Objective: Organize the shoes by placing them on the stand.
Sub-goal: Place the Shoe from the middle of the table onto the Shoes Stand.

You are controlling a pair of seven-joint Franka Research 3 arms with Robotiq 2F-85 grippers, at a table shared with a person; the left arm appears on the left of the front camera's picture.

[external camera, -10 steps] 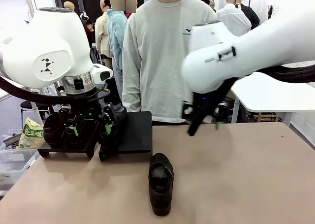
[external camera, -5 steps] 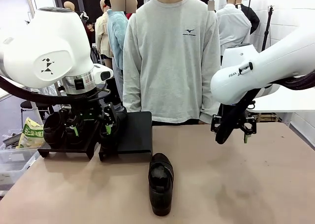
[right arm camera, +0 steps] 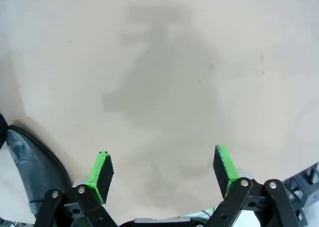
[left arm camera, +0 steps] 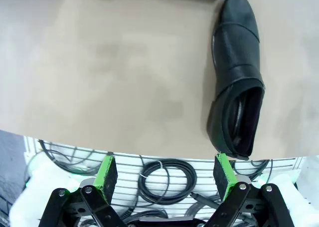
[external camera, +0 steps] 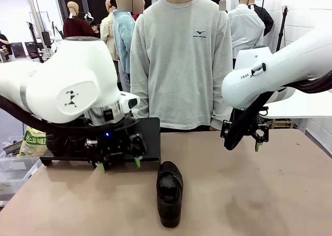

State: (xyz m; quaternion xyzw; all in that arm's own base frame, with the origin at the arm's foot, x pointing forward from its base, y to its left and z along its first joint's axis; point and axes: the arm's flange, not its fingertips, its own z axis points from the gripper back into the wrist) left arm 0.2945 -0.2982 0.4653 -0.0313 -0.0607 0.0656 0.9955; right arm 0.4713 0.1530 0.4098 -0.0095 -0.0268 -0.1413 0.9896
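Left gripper (external camera: 119, 164) pulled back off the stand (external camera: 148, 137), shifted right, now empty and wide above the table beside the shoe (external camera: 169, 192). Right gripper (external camera: 241, 142) swung right, now settled.

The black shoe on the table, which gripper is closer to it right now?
Left. The left gripper hangs open just beside the shoe; the right gripper, also open, hovers farther off.

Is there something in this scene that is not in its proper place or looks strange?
Yes. One black shoe lies alone on the bare table, in front of the stand, not on it. It sits upright on its sole and looks undamaged. Both grippers, the left gripper and the right gripper, are open and hold nothing.
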